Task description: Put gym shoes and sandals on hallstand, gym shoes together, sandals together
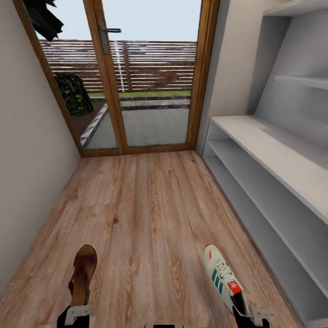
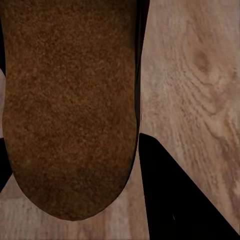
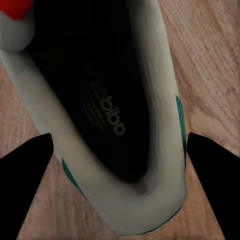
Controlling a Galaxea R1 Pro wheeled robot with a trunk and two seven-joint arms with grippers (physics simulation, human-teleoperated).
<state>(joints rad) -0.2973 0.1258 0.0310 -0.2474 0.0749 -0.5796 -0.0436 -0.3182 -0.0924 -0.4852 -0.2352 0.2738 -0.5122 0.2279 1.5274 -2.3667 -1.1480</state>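
At the lower left of the head view, the flat dark-brown leather sandal with its tan footbed (image 1: 82, 275) is carried toe-forward above the light brown wood-grain plank floor (image 1: 146, 214). The left tool (image 1: 75, 314) grips it at the heel end, probably so the length of the shoe points ahead and can be slid onto a shelf. In the left wrist view the sandal's grainy brown footbed (image 2: 70, 105) sits between the dark fingers (image 2: 175, 200), so this tool is closed on the sandal.

Straight ahead, a wood-framed glass door (image 1: 146, 82) closes off the corridor, with a fenced yard behind it.

Right of centre, the white lace-up gym shoe with teal-green stripes and red-orange tongue (image 1: 223, 278) is likewise held at the heel by the right tool (image 1: 253, 315). The right wrist view looks down into its dark inside (image 3: 100, 100), with a finger (image 3: 212, 185) pressing each side of the heel collar: clamped on the shoe.

Along the right wall stands the low pale-grey hallstand with two open shelf rows (image 1: 273, 155). Both carried shoes are near it but not yet on it; the robot likely needs to turn right before setting them down.
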